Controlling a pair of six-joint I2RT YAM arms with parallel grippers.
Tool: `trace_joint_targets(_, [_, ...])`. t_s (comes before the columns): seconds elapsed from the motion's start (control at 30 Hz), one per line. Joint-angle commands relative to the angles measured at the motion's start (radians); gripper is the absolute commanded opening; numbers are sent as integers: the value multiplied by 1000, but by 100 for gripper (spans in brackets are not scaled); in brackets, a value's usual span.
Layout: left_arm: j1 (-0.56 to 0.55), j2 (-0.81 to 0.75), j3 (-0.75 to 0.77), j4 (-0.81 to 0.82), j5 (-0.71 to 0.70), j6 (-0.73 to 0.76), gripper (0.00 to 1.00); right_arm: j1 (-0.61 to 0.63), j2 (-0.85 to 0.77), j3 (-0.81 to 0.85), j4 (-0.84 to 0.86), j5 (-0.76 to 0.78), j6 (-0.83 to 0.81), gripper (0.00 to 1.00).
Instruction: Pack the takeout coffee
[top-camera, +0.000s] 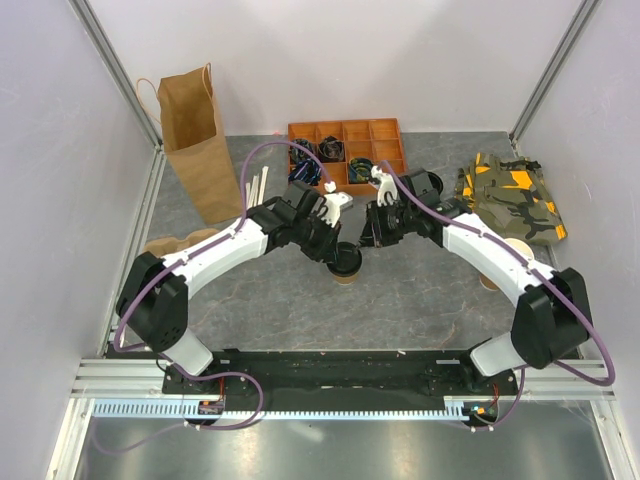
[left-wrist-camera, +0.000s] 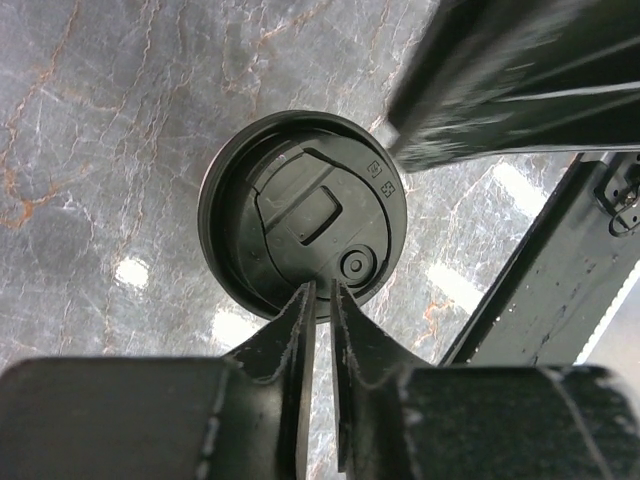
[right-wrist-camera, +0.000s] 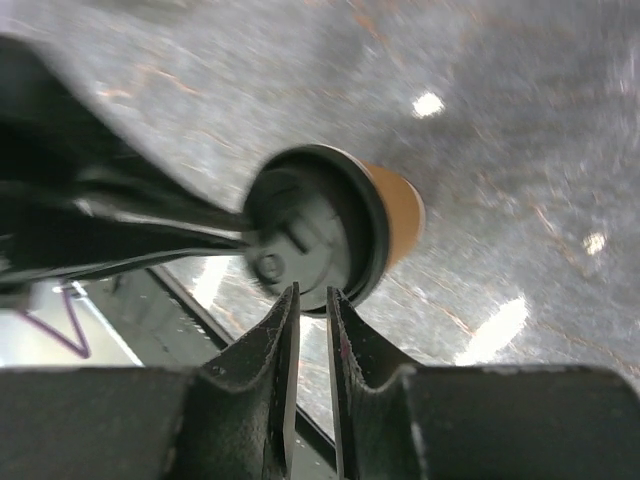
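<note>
The takeout coffee (top-camera: 346, 268) is a tan paper cup with a black lid and stands upright on the grey marble table, between the two arms. In the left wrist view the lid (left-wrist-camera: 300, 215) fills the middle, and my left gripper (left-wrist-camera: 320, 290) has its tips over the lid's near rim. Its jaws are almost together with only a slit between them, and nothing is in it. My right gripper (right-wrist-camera: 307, 295) hovers at the opposite rim of the cup (right-wrist-camera: 395, 215). It is equally narrow and holds nothing. Its dark finger (left-wrist-camera: 500, 80) crosses the left wrist view's top right.
A brown paper bag (top-camera: 195, 140) stands at the back left, with white sticks (top-camera: 255, 188) beside it. An orange compartment tray (top-camera: 345, 150) sits behind the grippers. A camouflage cloth (top-camera: 515, 200) lies at the right, with tan cups (top-camera: 490, 280) near it. More tan items (top-camera: 175, 243) lie left.
</note>
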Motion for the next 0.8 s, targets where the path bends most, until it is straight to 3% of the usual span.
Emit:
trace_joint_targets(0.0, [15, -28, 33, -56, 3, -26, 21, 9, -55, 58, 7, -58, 18, 24])
trace_joint_targets(0.37, [21, -72, 44, -55, 17, -52, 27, 16, 40, 12, 103, -144, 101, 20])
trace_joint_targets(0.77, [17, -105, 70, -47, -26, -105, 25, 26, 33, -70, 93, -107, 70, 18])
